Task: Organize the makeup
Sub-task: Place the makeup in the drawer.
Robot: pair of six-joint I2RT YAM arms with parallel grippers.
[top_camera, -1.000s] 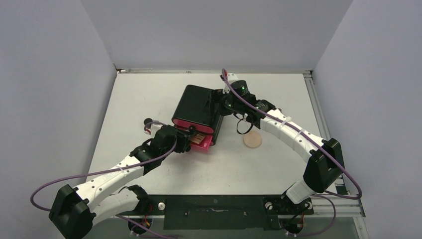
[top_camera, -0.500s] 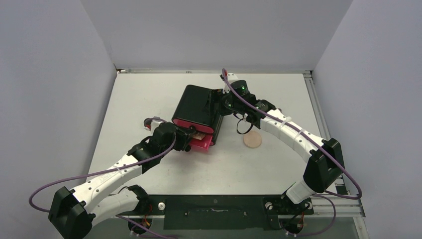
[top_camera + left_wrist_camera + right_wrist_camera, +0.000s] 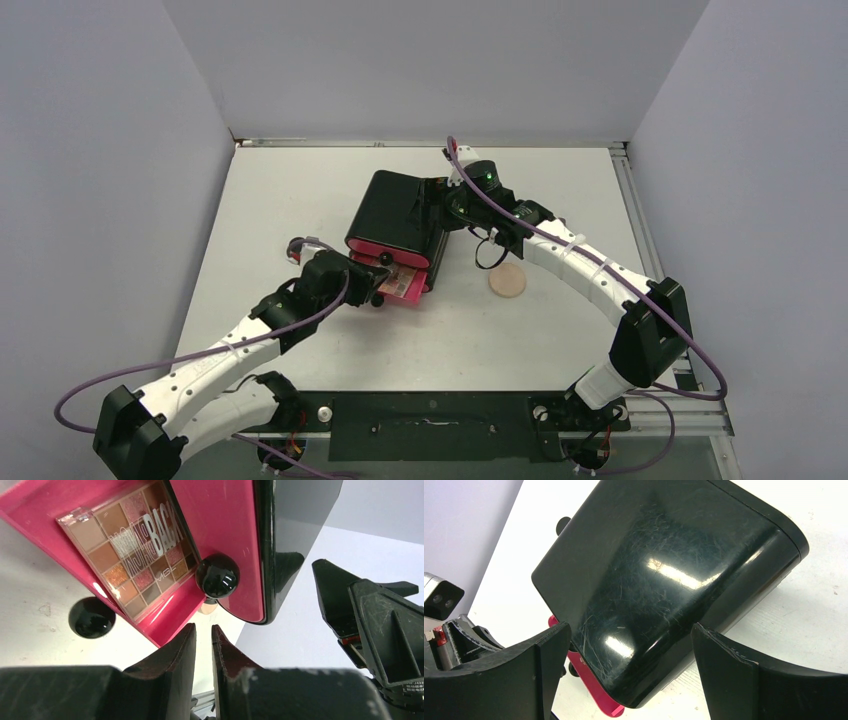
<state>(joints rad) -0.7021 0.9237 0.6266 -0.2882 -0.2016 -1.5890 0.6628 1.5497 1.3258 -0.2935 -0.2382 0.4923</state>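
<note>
The square eyeshadow palette (image 3: 131, 550) lies in the open pink drawer (image 3: 165, 617) at the bottom of the black cabinet (image 3: 392, 208); it also shows in the top view (image 3: 401, 281). My left gripper (image 3: 203, 630) is nearly shut and empty, just in front of that drawer, below the black knob (image 3: 217, 576) of the closed drawer above. In the top view the left gripper (image 3: 377, 284) is at the drawer's left front corner. My right gripper (image 3: 629, 630) is open, its fingers at the cabinet's right side. The round peach disc (image 3: 508, 281) lies on the table, right of the cabinet.
The open drawer's own black knob (image 3: 91, 617) is left of my left fingers. The right arm (image 3: 590, 265) curves along the table's right side. Grey walls close the table on three sides, with a metal rail (image 3: 640, 220) along the right edge.
My left arm has shifted a little, its elbow moving left and the wrist staying at the drawer front. The right arm, the cabinet and the disc have not moved.
</note>
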